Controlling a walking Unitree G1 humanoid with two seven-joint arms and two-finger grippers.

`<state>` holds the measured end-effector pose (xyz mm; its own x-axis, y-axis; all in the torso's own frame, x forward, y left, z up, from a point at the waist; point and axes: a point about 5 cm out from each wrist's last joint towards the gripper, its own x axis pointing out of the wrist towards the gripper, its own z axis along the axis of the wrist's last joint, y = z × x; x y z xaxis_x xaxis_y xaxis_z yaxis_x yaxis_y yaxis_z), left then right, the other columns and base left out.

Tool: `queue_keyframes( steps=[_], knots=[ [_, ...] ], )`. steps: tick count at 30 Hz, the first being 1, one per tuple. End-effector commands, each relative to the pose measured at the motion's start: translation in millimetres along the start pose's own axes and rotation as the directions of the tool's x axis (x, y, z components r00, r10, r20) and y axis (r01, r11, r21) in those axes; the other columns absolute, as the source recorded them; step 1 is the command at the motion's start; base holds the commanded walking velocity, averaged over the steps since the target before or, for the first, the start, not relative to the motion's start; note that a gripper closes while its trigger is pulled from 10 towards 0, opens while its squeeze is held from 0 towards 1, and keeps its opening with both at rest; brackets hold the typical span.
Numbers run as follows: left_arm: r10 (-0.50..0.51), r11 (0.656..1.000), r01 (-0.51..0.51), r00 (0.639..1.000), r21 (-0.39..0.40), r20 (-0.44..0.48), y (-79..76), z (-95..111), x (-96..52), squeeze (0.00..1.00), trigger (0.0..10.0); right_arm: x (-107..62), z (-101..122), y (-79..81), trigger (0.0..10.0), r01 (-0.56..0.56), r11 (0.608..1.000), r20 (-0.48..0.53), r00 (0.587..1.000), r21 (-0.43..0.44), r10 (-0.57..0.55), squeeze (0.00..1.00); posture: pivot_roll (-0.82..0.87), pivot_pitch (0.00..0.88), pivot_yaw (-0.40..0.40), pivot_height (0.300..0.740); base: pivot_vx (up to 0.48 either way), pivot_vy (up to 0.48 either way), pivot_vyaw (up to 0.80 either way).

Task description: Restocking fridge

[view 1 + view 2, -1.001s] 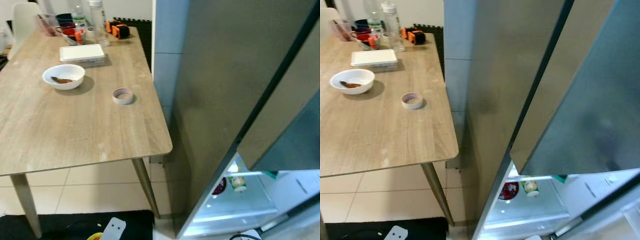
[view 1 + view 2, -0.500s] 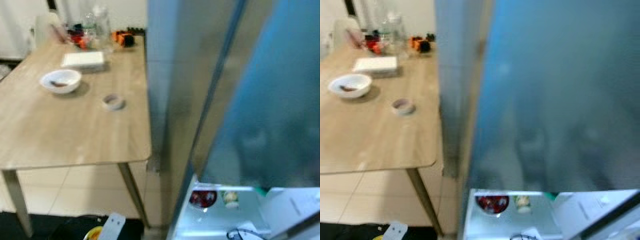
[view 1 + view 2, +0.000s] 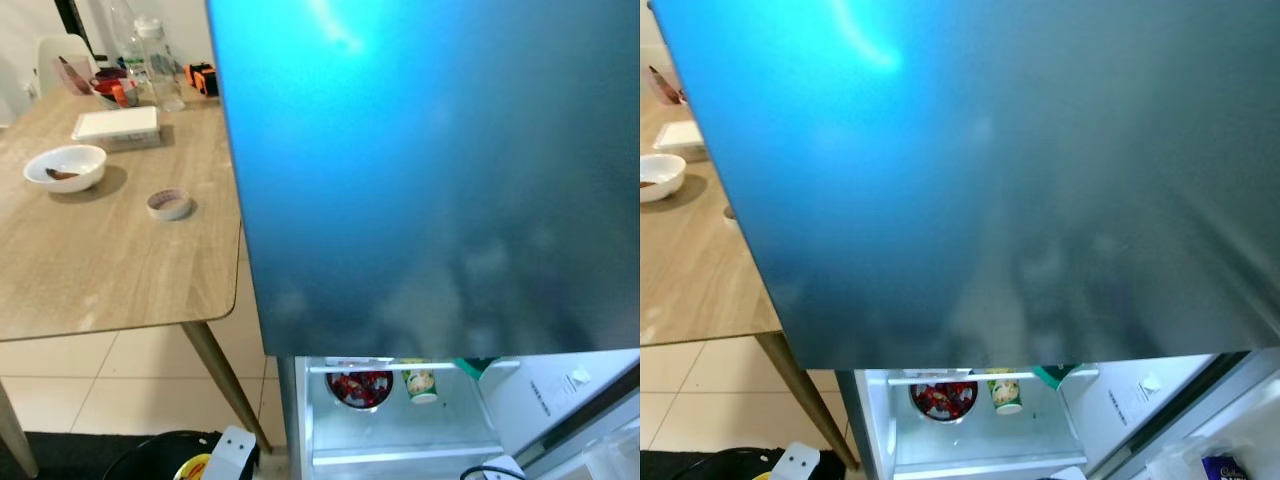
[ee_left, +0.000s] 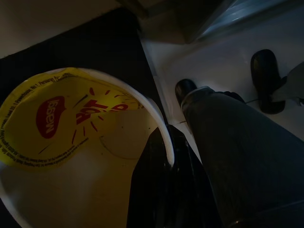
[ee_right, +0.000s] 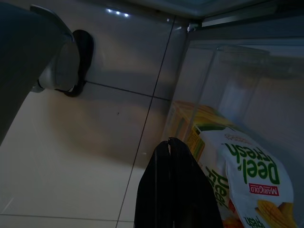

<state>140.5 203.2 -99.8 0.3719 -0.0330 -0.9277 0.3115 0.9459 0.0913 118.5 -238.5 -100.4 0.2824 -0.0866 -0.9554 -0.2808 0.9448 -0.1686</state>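
1. Nearest to us, our left gripper point(image 4: 164, 161) has its jaws closed on the rim of a white paper cup with a yellow lid printed in red point(image 4: 71, 142), held low above a dark mat and pale floor tiles point(image 4: 223, 71); a person's leg in grey trousers stands beside it.
2. Our right gripper point(image 5: 170, 142) hangs with its jaws pressed together on nothing, above the pale tiles, next to a clear bin holding a white and yellow drink carton marked with green letters point(image 5: 237, 175).
3. In the head views, a white tag-shaped piece point(image 3: 232, 452) and the yellow edge of the cup point(image 3: 193, 468) lie at the bottom, over the dark mat.
4. Just beyond, the lit fridge interior point(image 3: 400, 420) shows a shelf with a glass bowl of red fruit point(image 3: 359, 387) and, just beside it, a small green and white pot point(image 3: 421, 384).
5. The large glossy blue-grey upper fridge door point(image 3: 430, 170) stands shut in front of us, covering most of the scene.
6. Further off on our left, the light wooden table point(image 3: 120, 270) carries a roll of tape point(image 3: 169, 204), a white bowl point(image 3: 65, 167), a flat white box point(image 3: 116, 125), then clear bottles point(image 3: 160, 65), a red mug point(image 3: 112, 88) and an orange and black object point(image 3: 203, 77) at its far end.
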Motion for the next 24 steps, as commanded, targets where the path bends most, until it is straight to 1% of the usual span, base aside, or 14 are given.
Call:
queue_keyframes(
  steps=[1, 6, 11, 18, 24],
  knots=[
    [-0.023, 1.0, 0.023, 0.999, -0.007, -0.047, -7.5, -11.8, 0.0, 0.0, 10.0, -0.1, 1.4, -0.9, 10.0, 0.001, 1.0, 0.003, 1.0, -0.001, -0.001, 0.0, -0.02, 0.0, -0.059, 0.74, 0.0, 0.0, 0.0],
    [-0.034, 0.999, 0.034, 0.998, -0.004, -0.047, -8.2, -11.6, 0.0, 0.0, 10.0, -0.1, 1.8, -0.9, 10.0, -0.001, 1.0, 0.005, 1.0, -0.005, 0.001, 0.0, -0.02, 0.0, -0.059, 0.74, 0.0, 0.0, 0.0],
    [-0.037, 0.999, 0.037, 0.998, 0.001, -0.055, -8.2, -12.4, 0.0, 0.0, 10.0, 0.1, 2.6, 0.4, 10.0, -0.003, 1.0, 0.007, 1.0, -0.008, 0.003, 0.0, -0.02, 0.0, -0.059, 0.74, 0.0, -0.48, 0.0],
    [-0.03, 1.0, 0.03, 0.998, -0.011, -0.058, -7.6, -13.3, -0.2, 0.0, 10.0, 0.4, 3.3, 2.1, 10.0, -0.008, 1.0, 0.007, 1.0, -0.013, 0.008, 0.0, -0.02, 0.0, -0.059, 0.74, 0.0, 0.0, 0.0],
    [-0.024, 1.0, 0.024, 0.998, -0.004, -0.063, -6.7, -13.8, -0.3, 0.0, 10.0, 0.4, 3.2, 2.4, 10.0, -0.01, 1.0, 0.008, 1.0, -0.017, 0.01, 0.0, -0.02, 0.0, -0.057, 0.74, 0.0, 0.0, 0.0]
  ],
)
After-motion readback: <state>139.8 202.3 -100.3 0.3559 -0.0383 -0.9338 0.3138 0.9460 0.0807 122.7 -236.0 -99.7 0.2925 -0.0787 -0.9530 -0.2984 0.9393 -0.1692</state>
